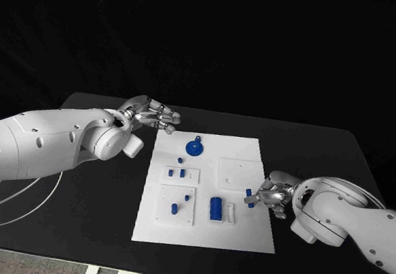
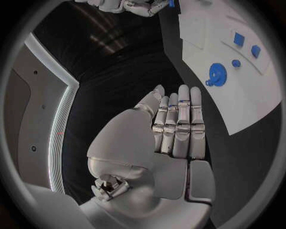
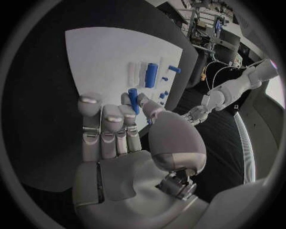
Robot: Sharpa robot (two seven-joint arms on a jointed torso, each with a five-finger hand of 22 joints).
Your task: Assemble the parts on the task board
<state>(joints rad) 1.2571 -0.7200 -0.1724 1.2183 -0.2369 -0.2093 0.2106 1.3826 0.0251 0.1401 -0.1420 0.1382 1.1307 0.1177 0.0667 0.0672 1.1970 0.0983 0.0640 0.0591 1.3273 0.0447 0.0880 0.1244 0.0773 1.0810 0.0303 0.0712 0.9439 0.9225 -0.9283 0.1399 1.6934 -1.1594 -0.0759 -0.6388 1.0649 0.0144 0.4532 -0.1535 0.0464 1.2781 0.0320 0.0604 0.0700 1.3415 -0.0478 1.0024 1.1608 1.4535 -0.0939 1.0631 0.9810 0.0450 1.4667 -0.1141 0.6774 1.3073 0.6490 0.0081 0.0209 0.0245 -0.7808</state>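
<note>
The white task board (image 1: 255,151) lies mid-table. My right hand (image 1: 271,196) hovers at the board's right edge and pinches a small blue peg (image 1: 250,196) between thumb and a finger; the peg (image 3: 133,100) stands up from the fingertips in the right wrist view. A blue cylinder (image 1: 217,208) (image 3: 150,75) lies near the board's front. A round blue part (image 1: 194,148) (image 2: 217,74) sits near the far edge. My left hand (image 1: 152,114) (image 2: 178,125) hangs off the board's far left corner, fingers stretched out and holding nothing.
Two small blue pegs (image 1: 177,172) stand in a plate left of centre, and another blue piece (image 1: 175,208) sits in the front left plate. Bare black table (image 1: 89,218) surrounds the board.
</note>
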